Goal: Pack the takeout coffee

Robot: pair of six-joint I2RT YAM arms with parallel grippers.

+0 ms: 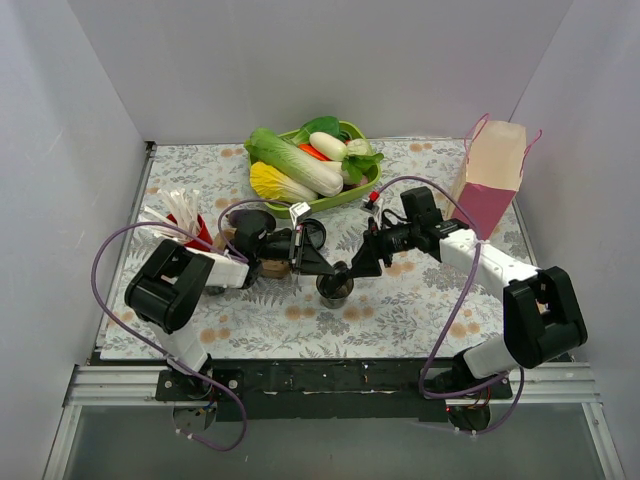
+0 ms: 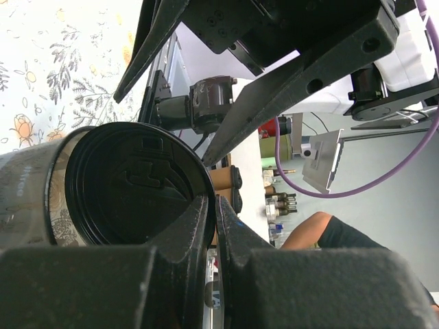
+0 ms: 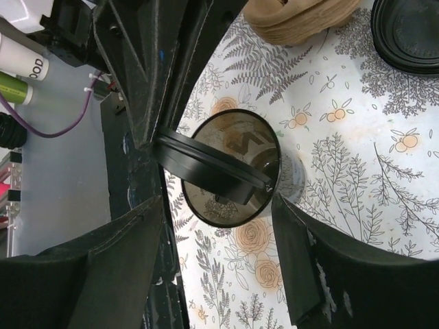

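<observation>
Left gripper [image 2: 214, 214]: jaws closed on the rim of the round black plastic lid [image 2: 130, 185], which is pinched at its edge.

Right gripper [image 3: 218, 205]: jaws open, holding nothing, above the small clear disposable coffee cup [image 3: 236, 133] without touching it.

The cup stands upright on the floral-patterned desk [image 1: 400, 310], beyond and below the tips of the right jaws and just beyond the tips of the left jaws. Its mouth is uncovered. The lid is held tilted above the cup (the right wrist view shows it edge-on), with one side raised and the brownish interior exposed.

Beyond the right jaws lie the brown moulded cardboard carrier [image 3: 295, 17] and a second round black lid [image 3: 408, 34]. The pink paper bag [image 1: 490, 180] stands well behind the right jaws, beside that arm.
</observation>
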